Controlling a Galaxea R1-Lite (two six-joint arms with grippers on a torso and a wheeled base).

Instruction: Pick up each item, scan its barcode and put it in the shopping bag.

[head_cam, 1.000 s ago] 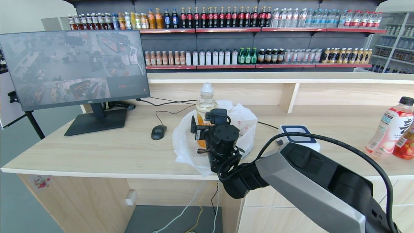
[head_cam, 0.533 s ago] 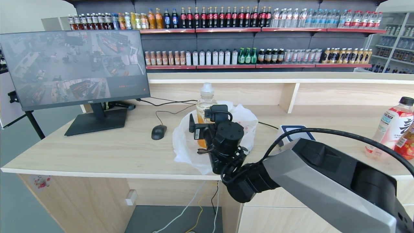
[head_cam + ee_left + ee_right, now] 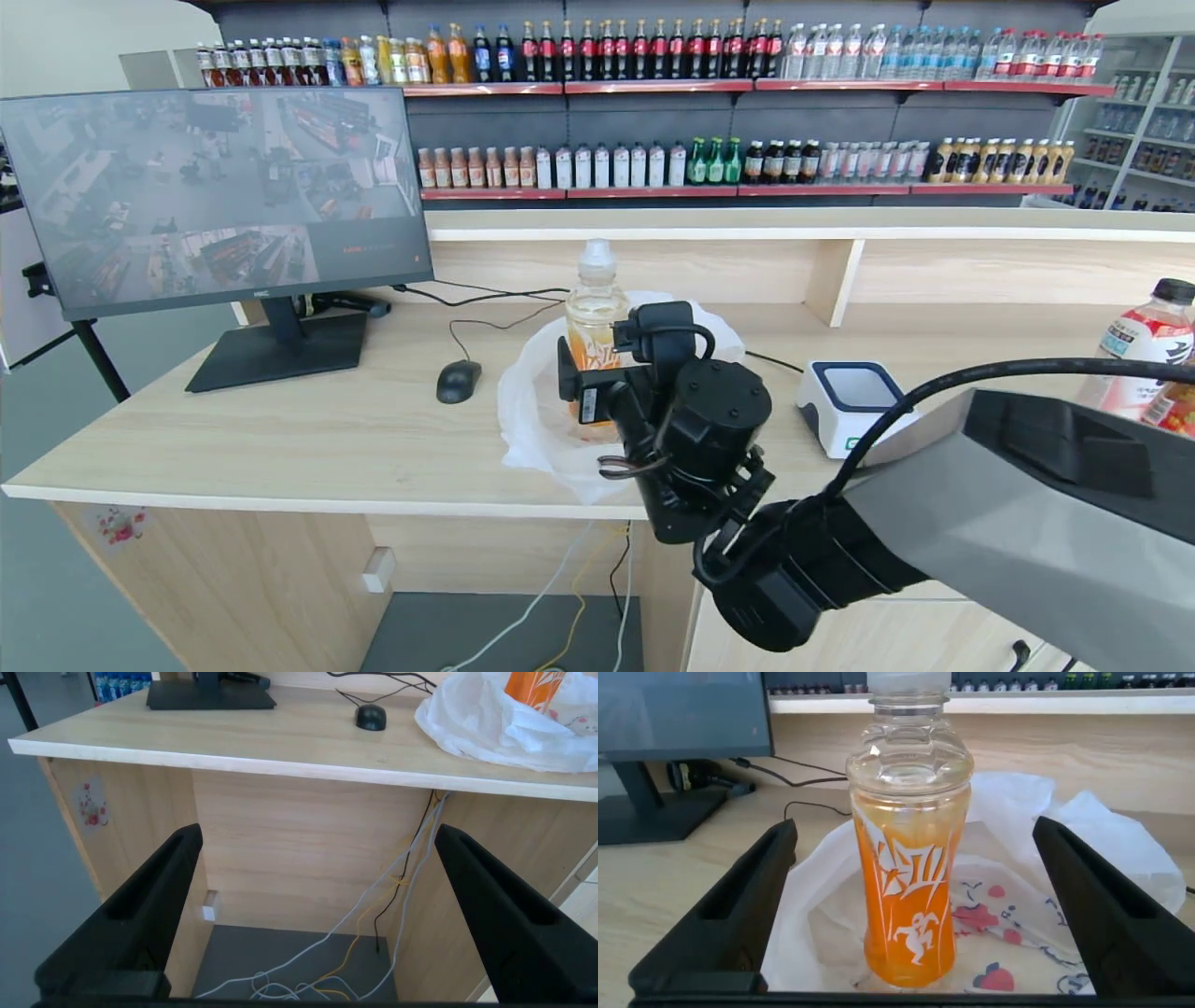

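Along the near edge of the pale wood-grain counter, in the head view, the white plastic shopping bag slumps right up to the lip. Bare counter runs left of it as far as the black mouse and the monitor on its flat stand, and right of it up to the boxy white barcode scanner. The orange drink bottle stands upright in the bag's mouth, its clear ribbed shoulder and white cap rising above the plastic. The right gripper sits just on the near side of it, black fingers spread to either side. A pink-labelled bottle stands at the far right, and stocked drink shelves line the wall beyond a raised ledge. From the left wrist view, the left gripper hangs below the counter edge, facing the plain wood front panel. Its jaws are wide apart with nothing between them, and loose cables trail down the panel. From the right wrist view, the bottle stands between the parted fingers, touching neither, on crinkled bag plastic with a red print.
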